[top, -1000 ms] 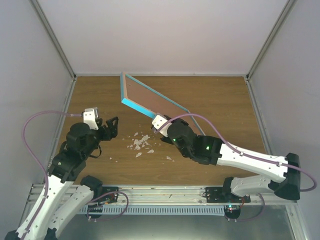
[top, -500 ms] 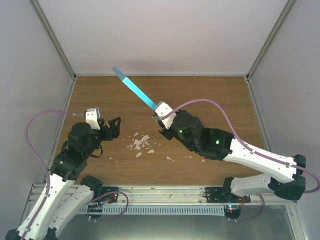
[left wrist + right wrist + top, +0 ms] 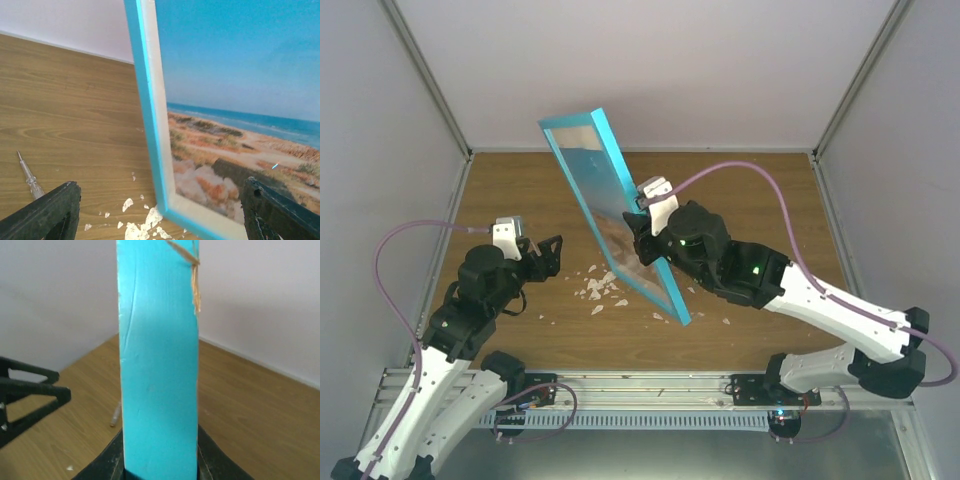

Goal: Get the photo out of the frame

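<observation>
My right gripper is shut on the right-hand edge of the turquoise frame and holds it up on end, tilted, with its front turned to the left. The photo, a beach scene, sits inside it behind a pale border. In the right wrist view only the frame's thin turquoise side shows, clamped between the black fingers. My left gripper stands open just left of the frame, touching nothing. Its wrist view looks at the photo and the frame's lower corner between the fingertips.
White flakes lie scattered on the wooden table under the frame's lower corner. A small clear pen-like tool lies on the wood to the left. White walls close in the back and both sides.
The right arm has lifted and rolled the frame, from back-side up, through edge-on, to its front facing left. The left gripper has opened a little wider and barely shifted.
</observation>
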Robot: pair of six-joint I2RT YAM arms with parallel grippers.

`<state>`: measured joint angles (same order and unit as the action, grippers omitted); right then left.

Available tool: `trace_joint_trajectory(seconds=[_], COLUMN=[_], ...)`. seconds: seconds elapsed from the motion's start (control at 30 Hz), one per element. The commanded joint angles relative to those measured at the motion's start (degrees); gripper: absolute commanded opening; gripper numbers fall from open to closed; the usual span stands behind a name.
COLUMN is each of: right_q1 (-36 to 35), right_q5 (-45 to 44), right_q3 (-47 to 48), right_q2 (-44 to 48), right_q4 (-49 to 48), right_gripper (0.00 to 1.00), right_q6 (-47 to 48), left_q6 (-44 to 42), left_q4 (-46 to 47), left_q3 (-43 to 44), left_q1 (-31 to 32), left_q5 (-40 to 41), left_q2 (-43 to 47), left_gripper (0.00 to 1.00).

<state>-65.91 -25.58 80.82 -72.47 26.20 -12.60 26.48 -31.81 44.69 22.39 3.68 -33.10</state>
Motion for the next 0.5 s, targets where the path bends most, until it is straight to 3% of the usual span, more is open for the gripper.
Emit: trace_joint_trajectory(seconds=[0.0,0.23,0.47], right_q1=[3.02,12.11,27.47], right_q5=[7.59,18.24,33.20], right_q3=[2.97,-2.27,-10.73], right_q2=[1.53,4.73,7.88], right_q4=[-3.89,-3.51,-4.02], right_gripper=[0.00,0.01,0.01], right_q6=[-12.74,-20.35,-23.17], left_q6=[0.15,0.15,0.50], left_q4=[3.23,3.16,3.71], left_q3=[-0.48,-0.48,-0.65], left_q1=[-0.22,-0.23,-0.28], left_q5=[-0.03,-0.39,-1.21], left_q2=[0.40,0.01,-1.09], left_gripper=[0.87,0.87,0.87])
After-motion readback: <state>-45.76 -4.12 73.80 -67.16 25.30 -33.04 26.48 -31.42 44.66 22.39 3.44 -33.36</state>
